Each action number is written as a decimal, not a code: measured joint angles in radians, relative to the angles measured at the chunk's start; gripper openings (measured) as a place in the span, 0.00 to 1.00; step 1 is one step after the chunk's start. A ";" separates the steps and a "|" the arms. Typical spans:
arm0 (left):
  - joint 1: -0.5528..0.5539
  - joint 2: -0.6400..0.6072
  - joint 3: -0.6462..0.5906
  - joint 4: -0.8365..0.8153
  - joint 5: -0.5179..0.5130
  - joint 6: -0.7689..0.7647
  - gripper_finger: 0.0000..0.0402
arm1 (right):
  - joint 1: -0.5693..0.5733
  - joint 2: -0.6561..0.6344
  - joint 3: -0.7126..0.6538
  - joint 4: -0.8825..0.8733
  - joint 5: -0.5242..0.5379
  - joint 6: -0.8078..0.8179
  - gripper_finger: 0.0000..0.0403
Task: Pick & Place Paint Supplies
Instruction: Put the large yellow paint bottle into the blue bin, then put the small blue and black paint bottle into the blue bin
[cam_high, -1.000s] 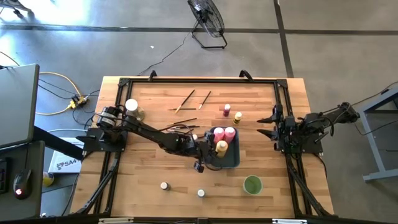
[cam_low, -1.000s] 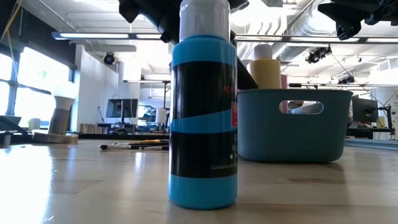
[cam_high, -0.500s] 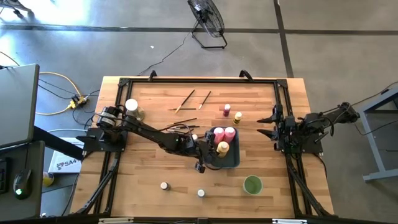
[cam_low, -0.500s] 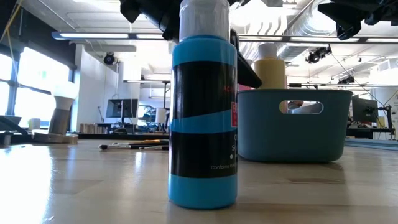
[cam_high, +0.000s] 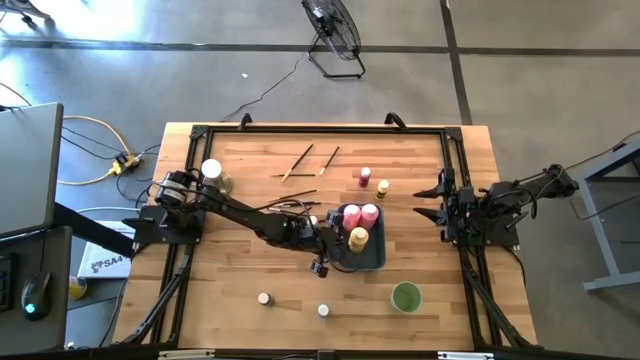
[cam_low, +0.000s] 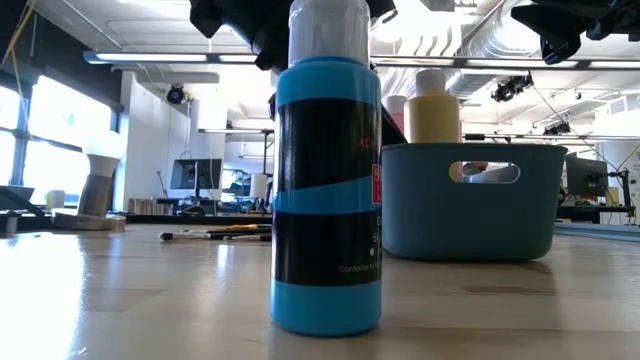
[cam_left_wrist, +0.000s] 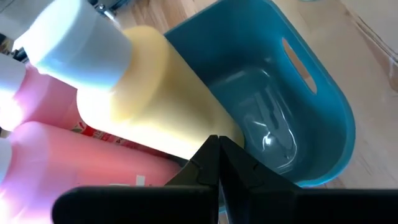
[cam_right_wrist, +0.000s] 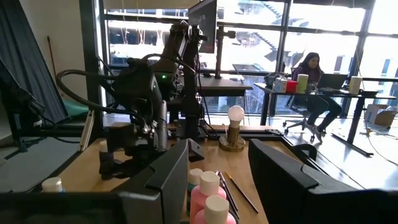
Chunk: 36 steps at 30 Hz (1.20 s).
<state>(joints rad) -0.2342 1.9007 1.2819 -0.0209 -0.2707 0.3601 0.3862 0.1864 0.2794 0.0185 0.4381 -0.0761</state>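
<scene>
- The left claw (cam_high: 328, 252) stood at the nine-o'clock edge of the blue-grey rectangular plastic tray (cam_high: 376, 258), its fingers (cam_left_wrist: 211, 168) pressed fully together with nothing between them.
- The yellow squeeze bottle with a pale cap (cam_high: 357, 237) stood inside the tray, just beyond the closed fingertips and beside two pink squeeze bottles (cam_high: 360, 214).
- Whether the fingertips touched the yellow bottle could not be told.
- Judged step: nudging the yellow bottle within the tray; a clean withdrawal would then call for a straight lift toward nine o'clock, so as not to tip the bottle.
- The right claw (cam_high: 432, 201) waited at three o'clock well above the wooden surface (cam_high: 240, 270), fingers parted, empty.
- Brown-handled paintbrushes (cam_high: 310, 157) lay at twelve o'clock, unplaced.
</scene>
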 joint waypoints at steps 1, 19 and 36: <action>0.004 0.000 0.000 0.000 0.001 -0.001 0.00 | 0.000 0.000 0.000 0.000 0.000 0.000 0.40; 0.045 0.046 -0.001 0.127 0.077 -0.002 0.00 | 0.000 0.000 0.000 0.000 0.000 -0.007 0.40; 0.044 -0.007 -0.001 0.037 0.135 -0.002 0.00 | 0.000 0.000 0.000 -0.007 0.000 0.000 0.40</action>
<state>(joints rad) -0.1898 1.8935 1.2812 0.0166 -0.1358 0.3576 0.3862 0.1860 0.2794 0.0116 0.4385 -0.0761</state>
